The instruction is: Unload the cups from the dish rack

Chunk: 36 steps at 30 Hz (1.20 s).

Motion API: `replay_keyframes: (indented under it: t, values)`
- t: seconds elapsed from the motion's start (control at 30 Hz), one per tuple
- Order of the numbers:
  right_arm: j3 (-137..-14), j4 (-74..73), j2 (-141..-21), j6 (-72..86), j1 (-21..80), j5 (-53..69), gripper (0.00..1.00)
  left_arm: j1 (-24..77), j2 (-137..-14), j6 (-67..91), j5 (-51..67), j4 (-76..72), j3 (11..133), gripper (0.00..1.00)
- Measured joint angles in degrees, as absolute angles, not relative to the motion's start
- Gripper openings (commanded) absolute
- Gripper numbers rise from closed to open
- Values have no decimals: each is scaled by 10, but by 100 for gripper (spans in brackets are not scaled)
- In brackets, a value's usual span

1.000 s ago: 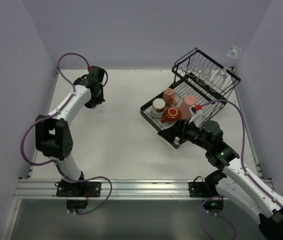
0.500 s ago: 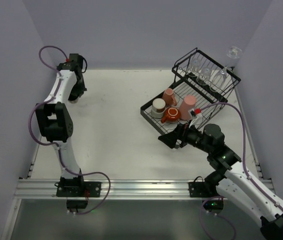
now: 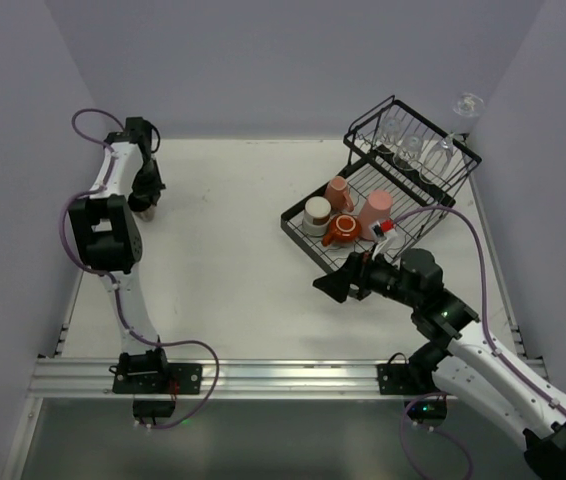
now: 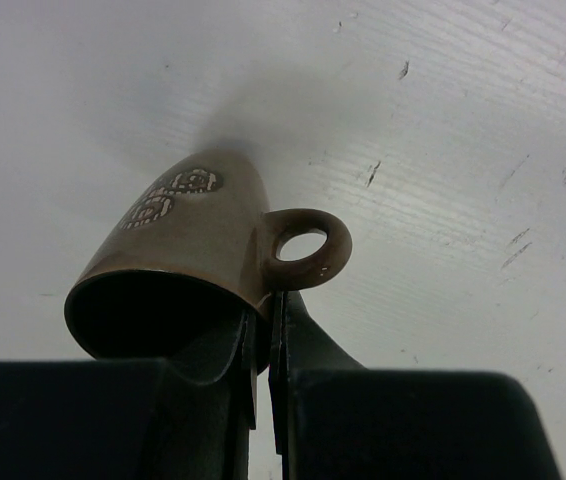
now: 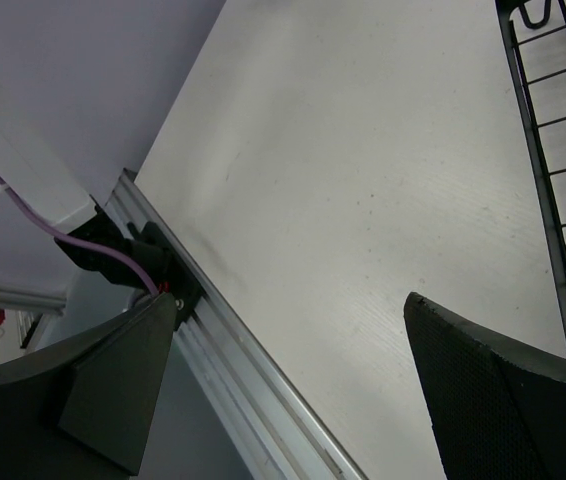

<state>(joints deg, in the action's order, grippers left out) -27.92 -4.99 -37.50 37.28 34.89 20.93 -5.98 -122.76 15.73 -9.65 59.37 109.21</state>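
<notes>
The black wire dish rack [image 3: 308, 243] stands at the back right. On its flat grid sit a cream cup [image 3: 316, 213], a small pink mug [image 3: 339, 191], an orange-red mug [image 3: 342, 230] and a tall pink tumbler [image 3: 374, 212]. Clear glasses [image 3: 403, 146] hang in its raised basket. My left gripper [image 3: 146, 203] is at the far left by the wall, shut on the rim of a dark brown mug [image 4: 188, 245] next to its handle, just above the table. My right gripper [image 3: 331, 288] hangs open and empty off the rack's near corner, with the rack's edge wire [image 5: 553, 190] at the right of the right wrist view.
The aluminium rail [image 5: 243, 370] along the table's near edge runs below my right gripper. A stemmed glass [image 3: 468, 103] pokes up behind the rack by the right wall. The left wall is close beside my left arm.
My left arm has swung left toward the wall, carrying the brown mug. My right gripper has barely moved at the rack's near corner, still open.
</notes>
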Motion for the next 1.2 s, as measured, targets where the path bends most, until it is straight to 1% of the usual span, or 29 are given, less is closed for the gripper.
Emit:
replay_keyframes:
  t: [0.1,0.2,0.23,0.27,0.3,0.33,0.47,0.5,0.57,0.6,0.63,0.67,0.7,0.83,0.9,1.0,1.07,1.17,1.2]
  values:
    - [-279,-52,-375,373,353,209,99,-62,-1242,153,-86,593,1094,7]
    - [-279,-52,-378,373,355,205,99,-66,-1251,149,-78,590,1101,16]
    - [-279,-52,-379,373,355,204,99,-68,-1251,147,-75,588,1102,25]
    - [-279,-52,-383,373,356,204,99,-70,-1252,143,-74,587,1102,29]
    - [-279,-52,-386,373,356,203,99,-72,-1253,141,-73,587,1102,40]
    - [-279,-52,-388,373,356,202,99,-73,-1253,139,-73,585,1102,44]
    - [-279,-57,-397,371,357,189,99,-77,-1254,138,-72,578,1103,57]
    - [-280,-59,-398,370,357,184,99,-77,-1254,138,-72,577,1103,63]
    - [-282,-65,-401,366,357,172,99,-77,-1253,138,-72,574,1104,68]
    - [-284,-67,-403,363,357,165,99,-77,-1253,138,-72,573,1104,77]
    - [-288,-70,-406,361,357,158,99,-77,-1252,137,-72,570,1105,82]
    - [-293,-72,-410,359,357,151,99,-77,-1251,138,-71,568,1106,92]
    - [-298,-74,-414,357,357,143,99,-77,-1249,138,-70,566,1108,100]
    - [-319,-80,-431,346,357,96,99,-77,-1213,145,-62,548,1108,100]
    - [-328,-83,-439,342,357,69,99,-77,-1176,152,-55,526,1107,100]
    - [-343,-86,-457,334,357,28,99,-77,-1094,169,-37,468,1089,100]
    - [-357,-87,-476,330,357,2,98,-77,-1018,183,-19,416,1054,100]
    - [-385,-90,-519,324,357,-35,92,-68,-903,205,9,339,986,100]
    - [-394,-91,-535,322,357,-46,89,-59,-865,211,20,316,963,100]
